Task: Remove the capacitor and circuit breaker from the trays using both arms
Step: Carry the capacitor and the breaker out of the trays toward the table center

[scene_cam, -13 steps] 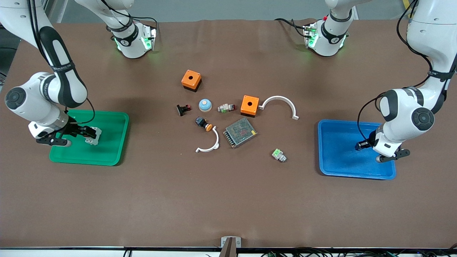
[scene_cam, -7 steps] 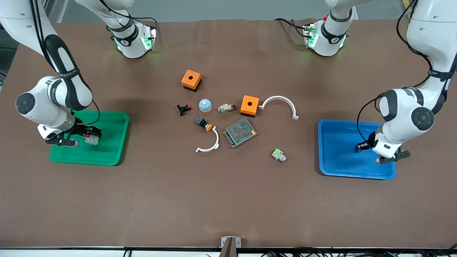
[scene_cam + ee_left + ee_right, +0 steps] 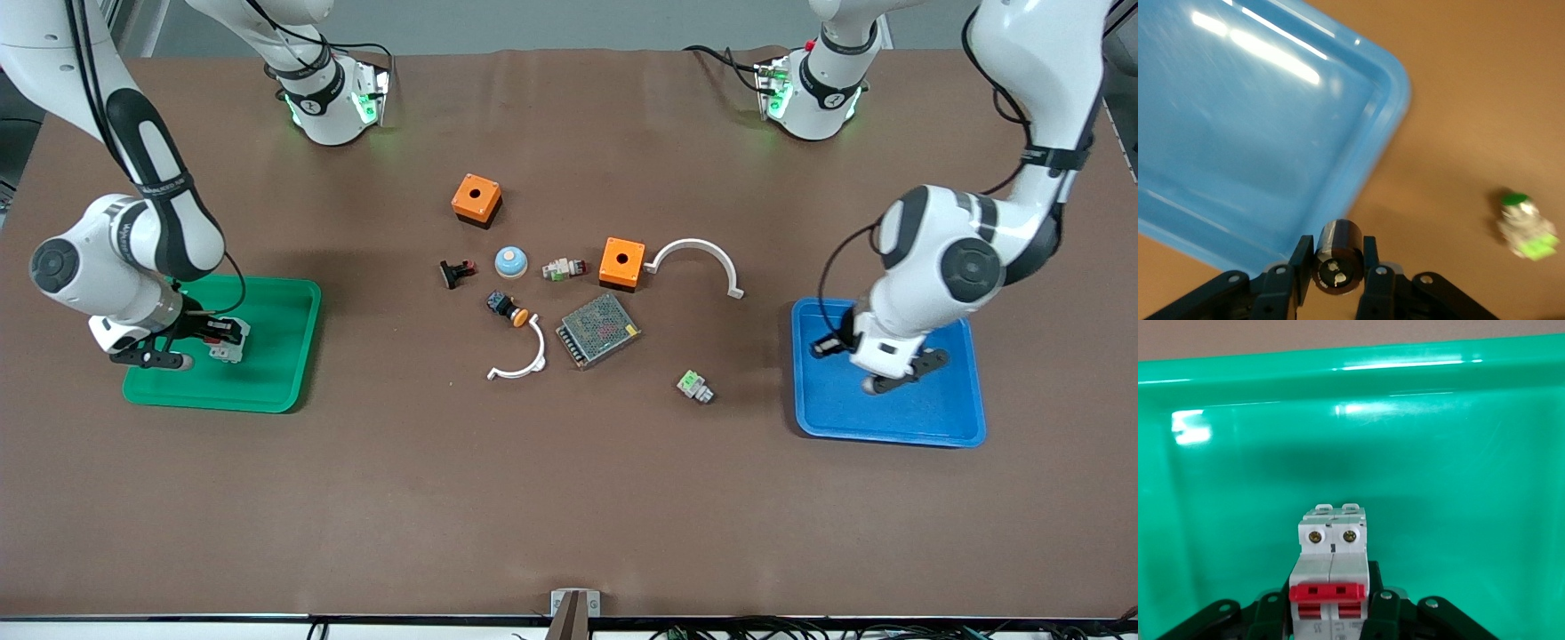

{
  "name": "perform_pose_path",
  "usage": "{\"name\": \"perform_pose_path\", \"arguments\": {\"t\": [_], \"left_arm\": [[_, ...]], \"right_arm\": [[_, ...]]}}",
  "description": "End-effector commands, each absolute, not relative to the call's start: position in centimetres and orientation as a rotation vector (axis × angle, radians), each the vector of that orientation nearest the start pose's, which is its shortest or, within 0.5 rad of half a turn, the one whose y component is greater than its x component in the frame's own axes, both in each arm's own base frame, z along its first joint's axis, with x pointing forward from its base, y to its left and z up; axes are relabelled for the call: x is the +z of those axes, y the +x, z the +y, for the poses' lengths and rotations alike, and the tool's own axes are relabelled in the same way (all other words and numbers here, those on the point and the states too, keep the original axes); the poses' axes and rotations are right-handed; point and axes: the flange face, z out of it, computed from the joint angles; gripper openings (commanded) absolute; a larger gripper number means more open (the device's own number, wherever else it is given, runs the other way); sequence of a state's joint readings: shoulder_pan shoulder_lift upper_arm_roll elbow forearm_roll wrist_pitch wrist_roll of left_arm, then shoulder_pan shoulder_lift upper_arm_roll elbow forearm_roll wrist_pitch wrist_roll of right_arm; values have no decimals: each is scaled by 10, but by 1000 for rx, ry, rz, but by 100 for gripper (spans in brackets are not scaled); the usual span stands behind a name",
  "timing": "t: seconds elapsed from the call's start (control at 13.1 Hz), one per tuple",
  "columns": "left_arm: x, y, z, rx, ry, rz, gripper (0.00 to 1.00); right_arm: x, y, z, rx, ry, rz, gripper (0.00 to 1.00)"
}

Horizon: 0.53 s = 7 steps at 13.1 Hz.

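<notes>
My left gripper is shut on the capacitor, a small black cylinder with pale dots on its flat end. It holds it in the air over the edge of the blue tray that faces the table's middle; the tray's rim also shows in the left wrist view. My right gripper is shut on the breaker, a white block with a red lever. It holds it low over the green tray, inside its walls.
Mid-table lie two orange boxes, a blue-and-white dome, a black-and-red clip, an orange-capped push-button, two white arcs, a mesh-covered unit, and green-and-white connectors.
My left arm has swung toward the table's middle with the capacitor, from the blue tray's middle to its inner edge. My right gripper with the breaker has shifted only slightly over the green tray.
</notes>
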State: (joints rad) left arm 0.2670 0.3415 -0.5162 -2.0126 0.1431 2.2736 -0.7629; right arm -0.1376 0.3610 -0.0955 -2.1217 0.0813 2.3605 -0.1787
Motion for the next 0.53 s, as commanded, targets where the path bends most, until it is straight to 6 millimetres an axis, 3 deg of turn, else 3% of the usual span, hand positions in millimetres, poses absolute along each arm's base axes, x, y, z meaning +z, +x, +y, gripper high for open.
{"name": "perform_pose_path", "arguments": {"t": [0.0,0.15,0.46], "left_arm": [[302,567,-179,104,-3065,-800,0],[298,559,-217,120,-3054,-854,0],[279,545,-251,170,-3031,-912,0]], "right_arm": [[314,590,-88,278,-3058,221,2],[340,602,-33,289,-3068,267,2],[335,603,103,198,-3096,285,2]]}}
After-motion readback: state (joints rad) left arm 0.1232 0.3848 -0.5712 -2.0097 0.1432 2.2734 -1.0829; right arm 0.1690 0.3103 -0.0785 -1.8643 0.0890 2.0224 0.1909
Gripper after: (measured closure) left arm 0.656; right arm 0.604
